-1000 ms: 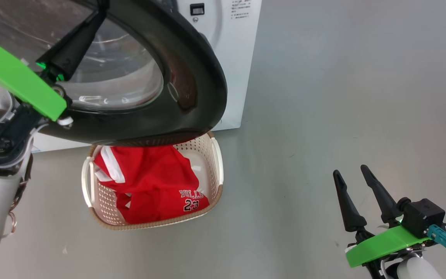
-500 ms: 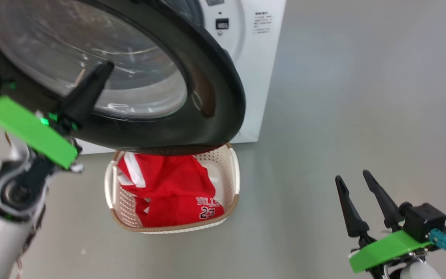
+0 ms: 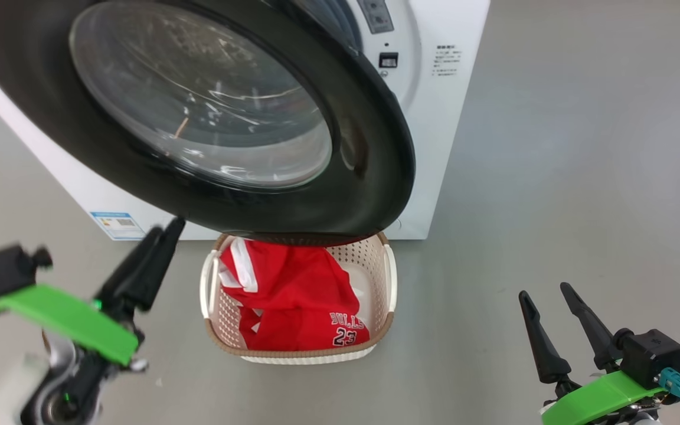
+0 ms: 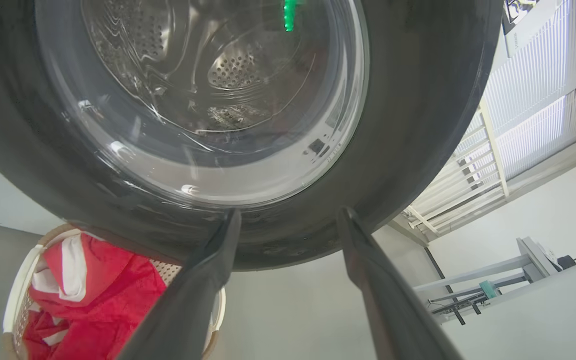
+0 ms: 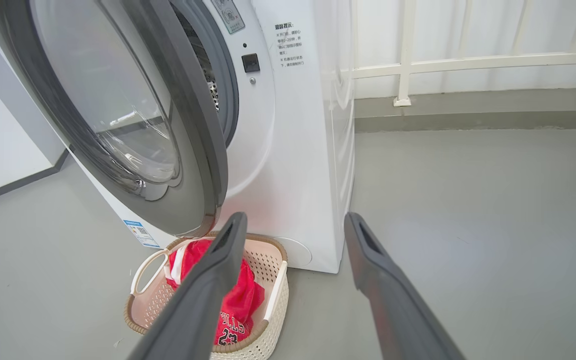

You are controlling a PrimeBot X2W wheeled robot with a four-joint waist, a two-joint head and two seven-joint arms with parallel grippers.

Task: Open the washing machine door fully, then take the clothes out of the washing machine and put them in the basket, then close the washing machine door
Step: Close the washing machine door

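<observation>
The washing machine door (image 3: 375, 147) stands ajar over the front of the white washing machine (image 3: 446, 130), its black ring overhanging the basket (image 3: 388, 277) on the floor. The red clothes (image 3: 298, 295) with "BULLS 23" lettering lie bundled in the basket. My left gripper (image 3: 166, 225) is open and empty, just below and left of the door's lower rim, apart from it. In the left wrist view its fingers (image 4: 208, 270) point at the door (image 4: 418, 125), with basket (image 4: 18, 295) and clothes (image 4: 93, 300) lower left. My right gripper (image 3: 544, 290) hangs open and empty, far right of the basket.
Bare grey floor spreads to the right of the machine (image 5: 293, 150). A white railing (image 5: 403, 60) and a wall run behind it. A small blue label (image 3: 117, 223) marks the machine's lower left corner. A grey desk frame (image 4: 493, 290) stands farther off.
My left gripper has come down off the door's glass to below its rim, and its jaws have opened. The head camera has shifted, so the whole picture moved. The right arm has stayed put.
</observation>
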